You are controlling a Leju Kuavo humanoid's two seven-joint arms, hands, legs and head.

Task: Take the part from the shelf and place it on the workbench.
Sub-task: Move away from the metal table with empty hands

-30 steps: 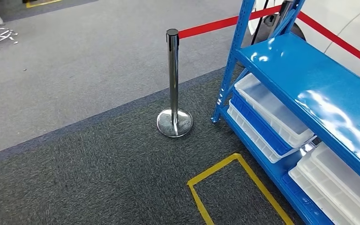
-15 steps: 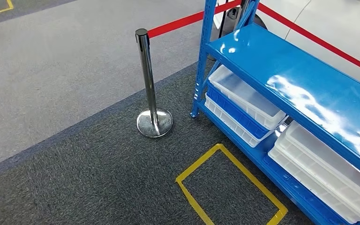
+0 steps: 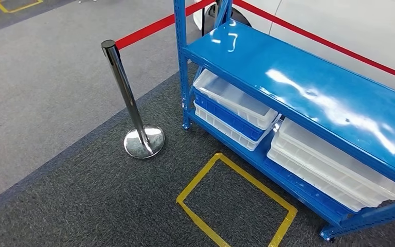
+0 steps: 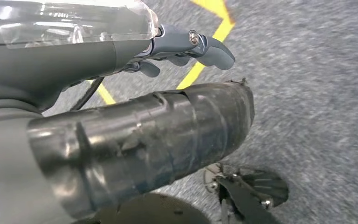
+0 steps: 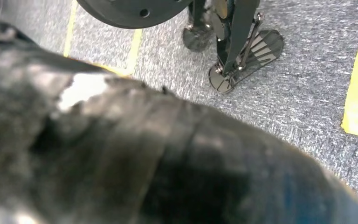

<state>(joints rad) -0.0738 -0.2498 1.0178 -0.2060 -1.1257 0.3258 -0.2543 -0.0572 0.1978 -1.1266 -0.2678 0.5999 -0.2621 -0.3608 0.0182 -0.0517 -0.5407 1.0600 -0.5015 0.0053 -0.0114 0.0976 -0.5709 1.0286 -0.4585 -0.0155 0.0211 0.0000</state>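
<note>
Your left hand (image 4: 121, 102) hangs over the carpet (image 4: 317, 93), fingers (image 4: 205, 44) loosely curled and apart, holding nothing. Your right hand (image 5: 144, 154) is a dark blur, so you cannot tell how its fingers lie. Beyond both, well apart from any fingertip, lies the yellow floor box (image 3: 236, 200), then the shelf (image 3: 308, 92) with white bins (image 3: 334, 170). No part is to be seen on it. This looks like the approach step: you probably need to step closer, find the part, then raise a hand.

Turning rightward: shelf (image 3: 308, 98) sliding left and filling more of head view, stanchion (image 3: 131, 108) drifting left.
</note>
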